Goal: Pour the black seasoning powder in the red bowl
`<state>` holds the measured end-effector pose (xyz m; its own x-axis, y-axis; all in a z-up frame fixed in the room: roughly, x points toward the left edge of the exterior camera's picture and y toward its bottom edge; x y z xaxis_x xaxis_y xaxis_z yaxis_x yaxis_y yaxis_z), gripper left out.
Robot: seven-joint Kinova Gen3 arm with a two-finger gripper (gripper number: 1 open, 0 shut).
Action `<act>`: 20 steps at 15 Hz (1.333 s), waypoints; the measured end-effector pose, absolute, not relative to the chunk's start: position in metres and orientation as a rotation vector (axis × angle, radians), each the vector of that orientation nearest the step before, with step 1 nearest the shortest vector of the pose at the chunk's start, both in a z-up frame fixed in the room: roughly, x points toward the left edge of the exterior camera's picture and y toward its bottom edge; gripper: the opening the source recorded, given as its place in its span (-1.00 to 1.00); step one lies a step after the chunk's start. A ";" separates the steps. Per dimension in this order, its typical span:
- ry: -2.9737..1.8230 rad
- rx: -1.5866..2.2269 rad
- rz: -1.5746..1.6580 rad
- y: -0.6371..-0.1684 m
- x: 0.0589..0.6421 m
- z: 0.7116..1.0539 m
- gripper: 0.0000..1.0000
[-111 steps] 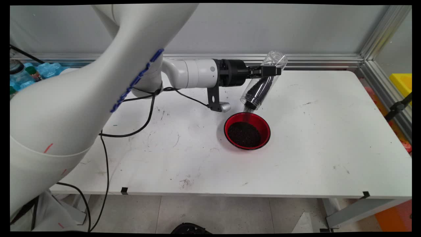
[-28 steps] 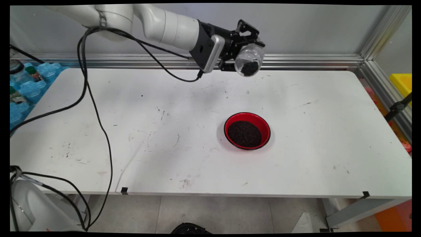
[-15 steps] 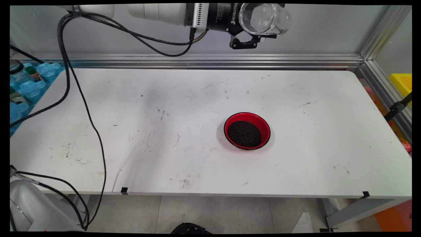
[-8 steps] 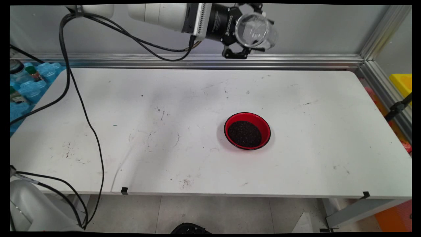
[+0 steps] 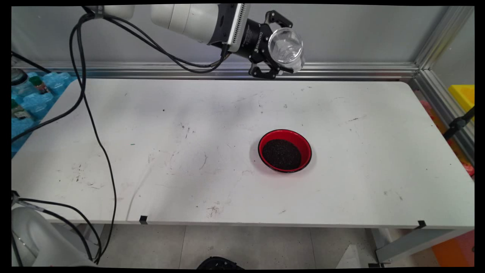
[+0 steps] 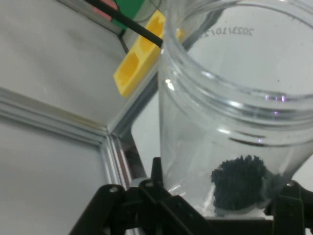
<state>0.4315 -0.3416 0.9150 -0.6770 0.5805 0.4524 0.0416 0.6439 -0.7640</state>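
At top centre of the frame, the black two-finger end effector grips a clear plastic jar, now lowered and tilted again, far above the red bowl of dark grains.

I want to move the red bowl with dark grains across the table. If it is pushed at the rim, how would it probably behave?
The red bowl looks shallow and wide, so it would probably slide rather than tip. Its dark grains lie well below the rim, so a gentle push should spill little. The white table looks smooth, so it may slide easily.
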 end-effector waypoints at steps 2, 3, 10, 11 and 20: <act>-2.186 -0.437 0.940 -0.343 0.434 0.912 -1.00; -2.198 -0.421 0.927 -0.344 0.435 0.911 -1.00; -2.280 -0.243 0.868 -0.355 0.436 0.903 -1.00; -2.289 -0.203 0.851 -0.358 0.434 0.901 -1.00; -2.324 0.105 0.671 -0.391 0.418 0.884 -1.00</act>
<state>0.4183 -0.3913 0.8843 -0.7485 0.1095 0.6541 -0.2558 0.8623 -0.4371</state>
